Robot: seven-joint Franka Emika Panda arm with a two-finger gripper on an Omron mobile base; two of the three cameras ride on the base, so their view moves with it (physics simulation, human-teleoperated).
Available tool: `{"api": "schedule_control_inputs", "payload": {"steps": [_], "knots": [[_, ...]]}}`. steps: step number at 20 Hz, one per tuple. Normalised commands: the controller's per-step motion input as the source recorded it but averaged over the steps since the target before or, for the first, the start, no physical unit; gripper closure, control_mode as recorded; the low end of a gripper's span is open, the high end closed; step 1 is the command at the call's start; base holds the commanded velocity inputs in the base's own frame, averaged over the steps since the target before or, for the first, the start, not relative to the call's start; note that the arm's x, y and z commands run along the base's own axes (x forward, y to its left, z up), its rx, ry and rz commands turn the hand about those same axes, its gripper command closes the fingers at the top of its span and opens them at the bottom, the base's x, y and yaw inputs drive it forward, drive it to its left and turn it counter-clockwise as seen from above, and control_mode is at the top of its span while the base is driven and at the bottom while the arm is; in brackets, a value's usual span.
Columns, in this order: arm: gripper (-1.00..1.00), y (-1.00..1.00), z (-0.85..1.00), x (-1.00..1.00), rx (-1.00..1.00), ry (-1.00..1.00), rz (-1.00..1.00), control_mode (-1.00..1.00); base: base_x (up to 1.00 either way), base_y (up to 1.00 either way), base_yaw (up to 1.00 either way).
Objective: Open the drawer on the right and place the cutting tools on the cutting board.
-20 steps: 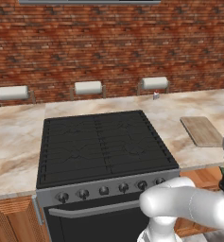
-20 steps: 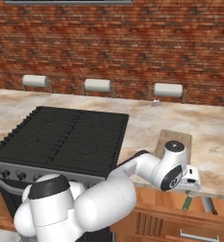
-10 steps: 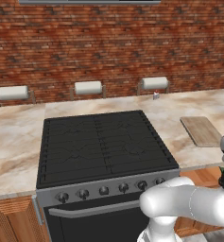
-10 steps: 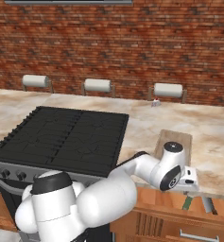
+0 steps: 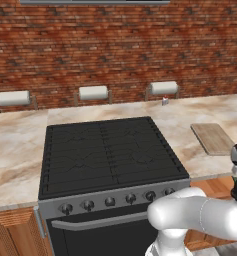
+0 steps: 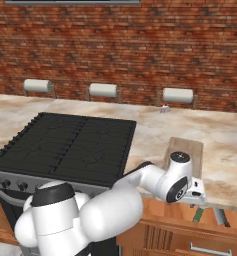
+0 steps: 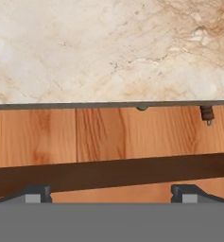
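Observation:
The wood-grain drawer right of the stove stands pulled open under the counter edge. On its floor lie the cutting tools, one with a green part and a dark grey knife-like one. In the hand view their ends, green and dark brown, poke out from under the counter lip above the drawer floor. My gripper hangs over the open drawer, open and holding nothing; its fingertips stand wide apart. The light-tan cutting board lies on the counter just behind my hand, also the cutting board.
A black stove with knobs and an oven door fills the left. The beige marbled countertop runs along a brick wall with paper towel rolls. A small shaker stands at the back.
My hand has dipped a little lower toward the open drawer. The drawer, the tools and the board have not moved.

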Motion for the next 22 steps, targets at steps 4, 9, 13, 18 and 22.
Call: {"api": "schedule_control_inputs", "payload": {"steps": [4, 9, 13, 18, 22], "knots": [[-1.00, 0.19, -0.14, 0.00, 0.00, 0.00, -0.02, -1.00, 0.00, 0.00, 0.00], [-1.00, 0.14, -0.19, 0.00, 0.00, 0.00, -0.03, -1.00, 0.00, 0.00, 0.00], [-1.00, 0.13, -0.21, 0.00, 0.00, 0.00, -0.03, -1.00, 0.00, 0.00, 0.00], [-1.00, 0.10, -0.19, 0.00, 0.00, 0.00, -0.03, -1.00, 0.00, 0.00, 0.00], [-1.00, 0.01, -0.19, 0.00, 0.01, 0.00, -0.03, -1.00, 0.00, 0.00, 0.00]]}}
